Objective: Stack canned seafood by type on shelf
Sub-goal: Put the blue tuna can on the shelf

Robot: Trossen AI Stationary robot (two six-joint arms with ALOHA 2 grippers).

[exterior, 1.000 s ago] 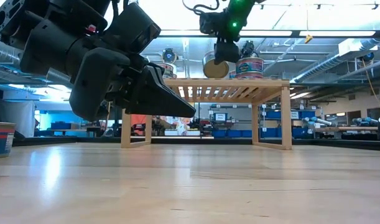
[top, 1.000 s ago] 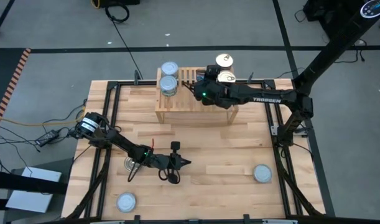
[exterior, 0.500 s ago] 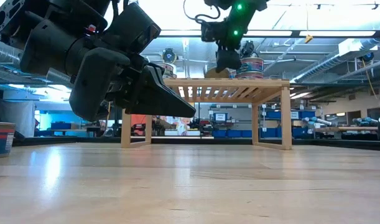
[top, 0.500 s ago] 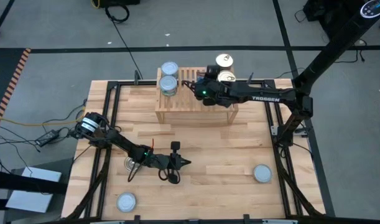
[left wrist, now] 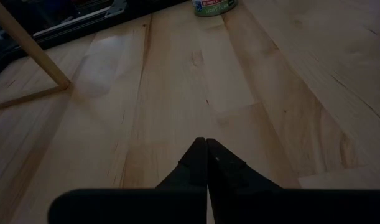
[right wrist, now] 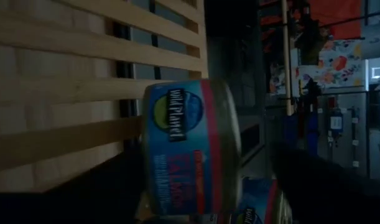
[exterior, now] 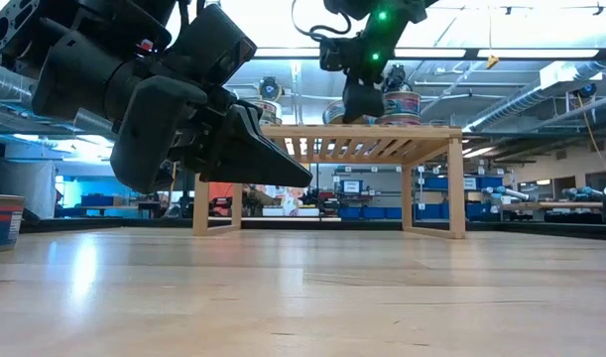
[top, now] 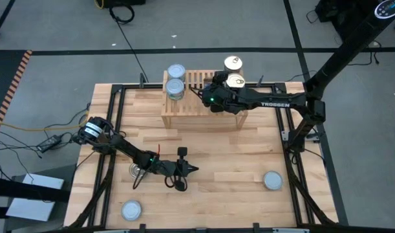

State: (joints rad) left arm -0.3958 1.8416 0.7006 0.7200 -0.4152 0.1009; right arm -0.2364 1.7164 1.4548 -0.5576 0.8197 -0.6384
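1. The left gripper (top: 189,169) hangs low over the bare middle of the tabletop (top: 236,155), its jaws pressed together on nothing. It looks parked, out of the other arm's way. A golden-lidded tin (top: 136,171) sits just behind its wrist, and a silver-lidded tin (top: 131,210) lies well off toward the near left corner; both still wait to be sorted.

2. Far ahead of those jaws stands the shelf (top: 203,107). At its left end two silver-lidded tins (top: 175,85) are gathered, apparently that type's pile.

3. The right gripper (top: 209,97) is over the shelf's slatted top, jaws spread wide. Between them in the right wrist view stands a blue-labelled tin (right wrist: 186,146), resting on the slats with no pad visibly pressing it. I judge it just set down, placed beside its own kind.

4. Just beyond those jaws, at the shelf's right end, are the golden-lidded tins (top: 234,71), which fits a gold group kept apart from the silver.

5. Well away from both jaws, another silver-lidded tin (top: 272,180) lies on the tabletop's right side, still unsorted.
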